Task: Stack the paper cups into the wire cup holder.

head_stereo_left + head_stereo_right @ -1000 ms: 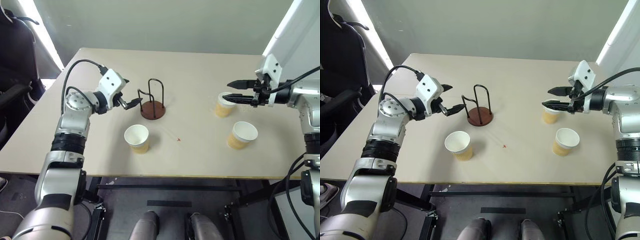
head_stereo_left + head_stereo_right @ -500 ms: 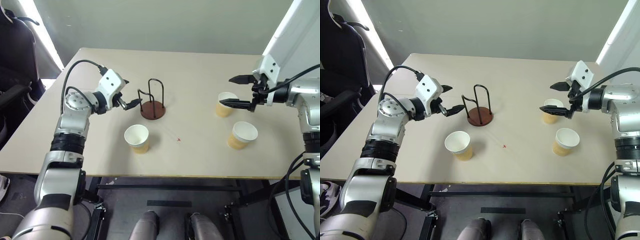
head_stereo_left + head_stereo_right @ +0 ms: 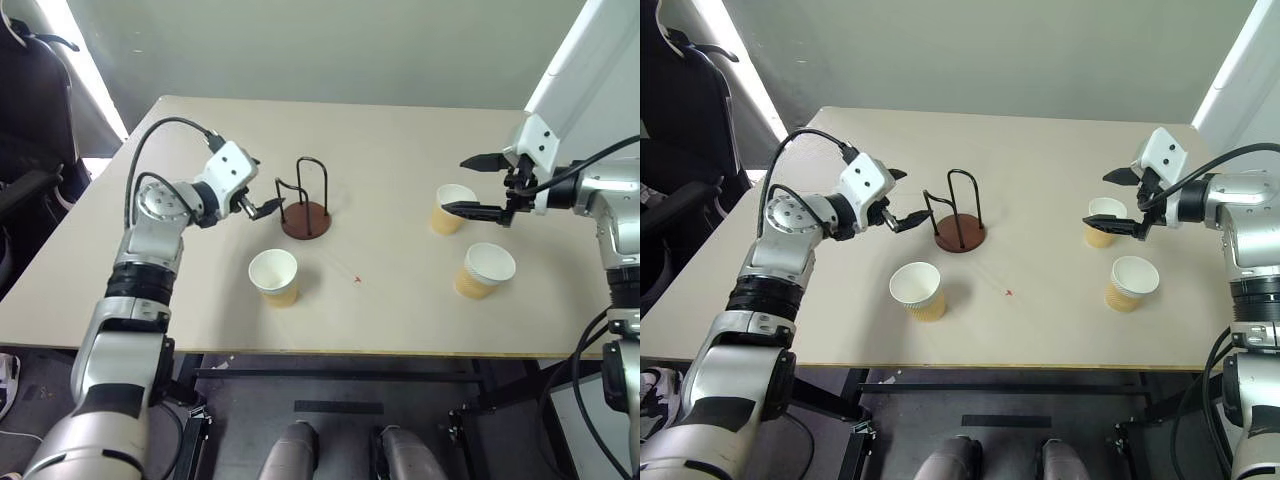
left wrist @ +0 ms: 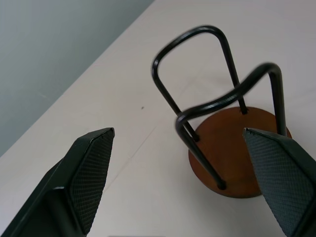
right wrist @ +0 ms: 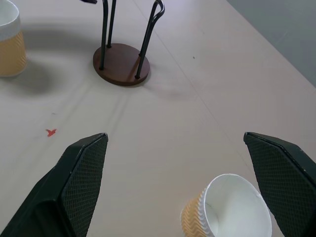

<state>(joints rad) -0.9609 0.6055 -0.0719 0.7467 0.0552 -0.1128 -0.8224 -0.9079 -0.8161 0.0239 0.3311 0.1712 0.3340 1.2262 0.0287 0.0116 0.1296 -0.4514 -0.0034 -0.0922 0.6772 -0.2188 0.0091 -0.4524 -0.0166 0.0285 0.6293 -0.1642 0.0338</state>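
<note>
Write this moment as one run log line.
left tool: open, near holder | right tool: open, over cup | holder: empty

Right gripper [image 3: 1113, 201] gapes wide above one paper cup [image 3: 1102, 222]; wire cup holder [image 3: 959, 220] stands empty.

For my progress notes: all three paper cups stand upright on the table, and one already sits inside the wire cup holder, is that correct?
Not quite: the wire cup holder is empty, as the left wrist view shows. All three paper cups do stand upright on the table.
</note>
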